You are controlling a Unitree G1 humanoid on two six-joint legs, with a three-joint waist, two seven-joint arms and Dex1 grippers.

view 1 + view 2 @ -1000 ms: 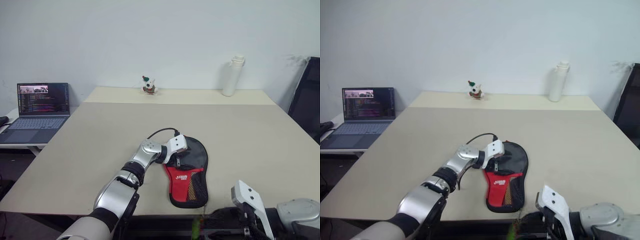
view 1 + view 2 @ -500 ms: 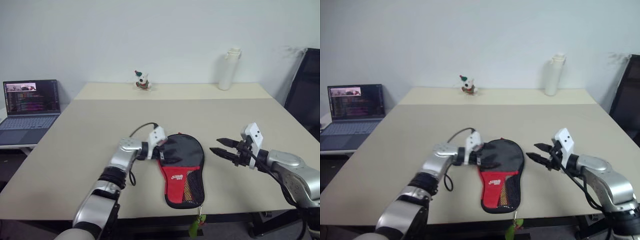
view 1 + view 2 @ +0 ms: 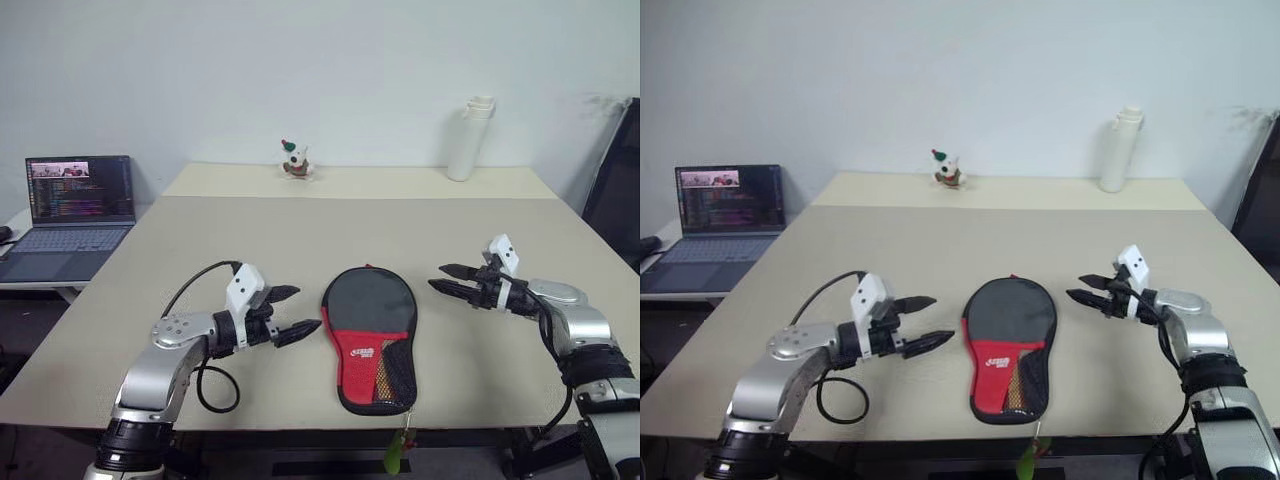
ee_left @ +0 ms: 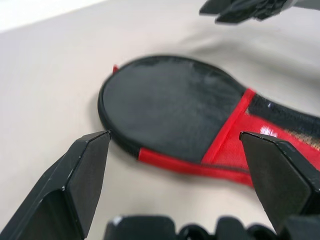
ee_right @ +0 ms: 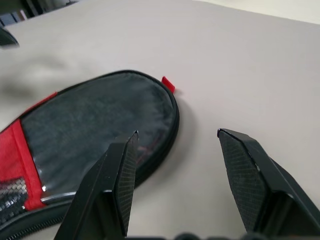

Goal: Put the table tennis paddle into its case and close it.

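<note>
A: Start with the case (image 3: 370, 340). Where does it lie?

B: Flat on the table (image 3: 200, 240), near the front edge and about midway along it. Its round black end points toward the far edge; the red lower part with the white logo and mesh pocket points at the front edge. A green pull (image 3: 396, 455) hangs off that edge below it.

A: And the table tennis paddle?

B: I can't see one lying anywhere. The case looks shut and filled out, so I judge the paddle is inside, but I can't confirm it.

A: The grippers?

B: The left gripper (image 3: 291, 312) hovers just beside the case on its left, jaws wide apart, nothing between them. The right gripper (image 3: 447, 278) hovers near the round end on the other side, jaws partly spread, also empty. Neither touches the case; both point inward at it.

A: So which step is this?

B: Judging by how things lie, the closing looks done or nearly so. How far the zipper has run round the rim I can't tell. If a stretch is left open, the next move calls for one gripper to pin the case while the other takes the pull.
</note>
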